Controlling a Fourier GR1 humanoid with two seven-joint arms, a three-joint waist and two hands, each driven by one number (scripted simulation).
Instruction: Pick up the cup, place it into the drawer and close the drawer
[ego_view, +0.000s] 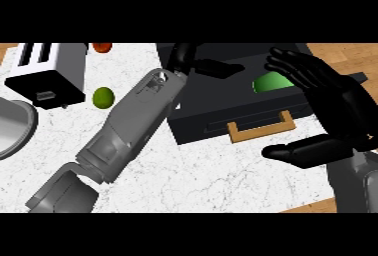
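Inside the open black drawer (221, 117) at the upper right of the white marbled tabletop (221, 175) sits the bright green cup (271, 81), only partly seen: a rounded green patch shows past the fingers of the right robot hand (332, 107), with no handle or marking that can be made out. The drawer has a dark box-like body and a tan wooden handle (262, 126) shaped like a flat bracket on its front face.

That right robot hand hangs over the drawer's right end, fingers spread and nearly straight, thumb pointing left, holding nothing. The left robot hand (193, 59) reaches up along its grey forearm (133, 127) to the drawer's far left corner; its fingers look curled, but whether they grip anything cannot be told.

Left of the forearm lie a small olive-green oval fruit (103, 97) and, further up, a red-orange rounded object (101, 47) near the upper band. A black and silver two-slot toaster (48, 72) stands at the upper left, and the round base of a light-grey cylinder shows at the left edge. No writing or labels can be read anywhere.
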